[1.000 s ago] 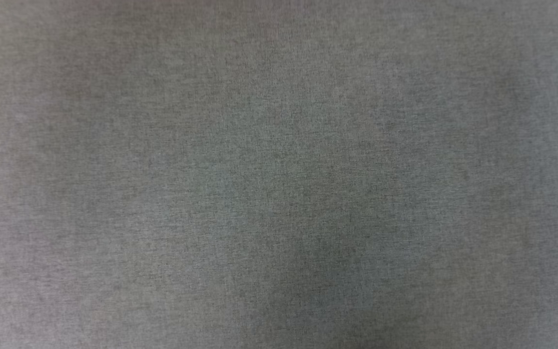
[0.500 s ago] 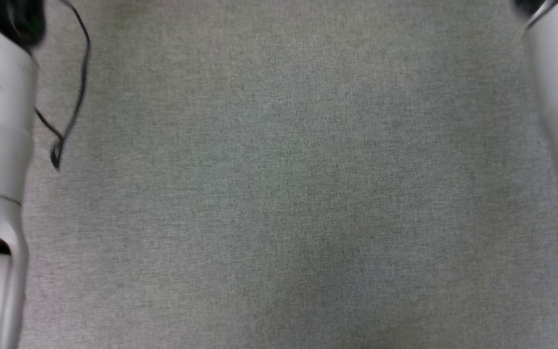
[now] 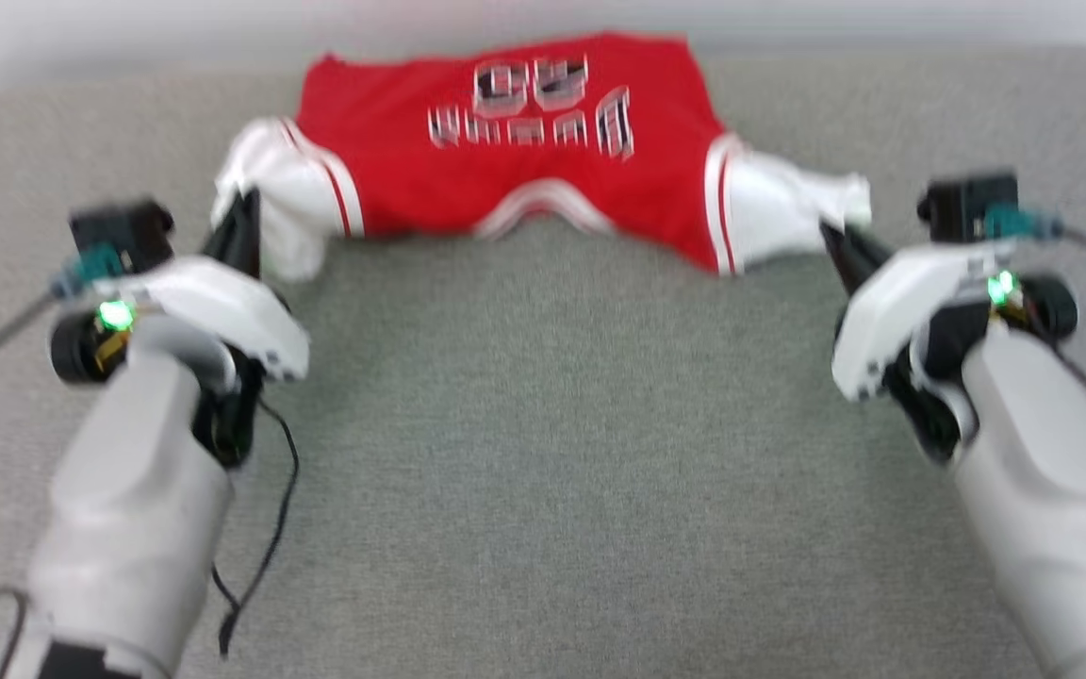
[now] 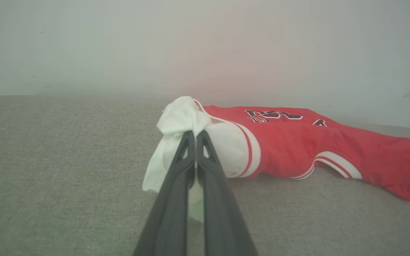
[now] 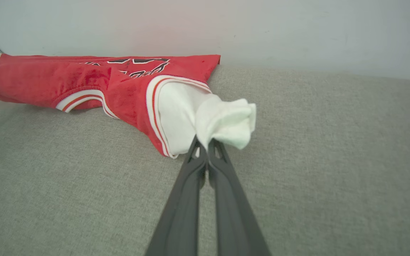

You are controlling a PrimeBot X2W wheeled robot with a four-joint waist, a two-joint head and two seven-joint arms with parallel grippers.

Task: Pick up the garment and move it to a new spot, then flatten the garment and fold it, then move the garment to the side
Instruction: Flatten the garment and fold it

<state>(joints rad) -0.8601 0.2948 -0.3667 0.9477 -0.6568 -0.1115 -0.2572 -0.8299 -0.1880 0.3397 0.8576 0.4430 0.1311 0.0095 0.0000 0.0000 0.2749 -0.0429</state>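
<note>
Head view: the garment (image 3: 505, 141) lies spread on the grey surface (image 3: 543, 471), far edge against the wall (image 3: 128, 38). Left wrist view: left gripper (image 4: 195, 133) clamped on one white sleeve (image 4: 180, 117). Right wrist view: right gripper (image 5: 205, 140) clamped on the other.

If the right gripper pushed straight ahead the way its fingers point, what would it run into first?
The right gripper is shut on the garment's white sleeve, so that bunched cloth comes first; beyond it, probably the grey surface, before the wall.
</note>
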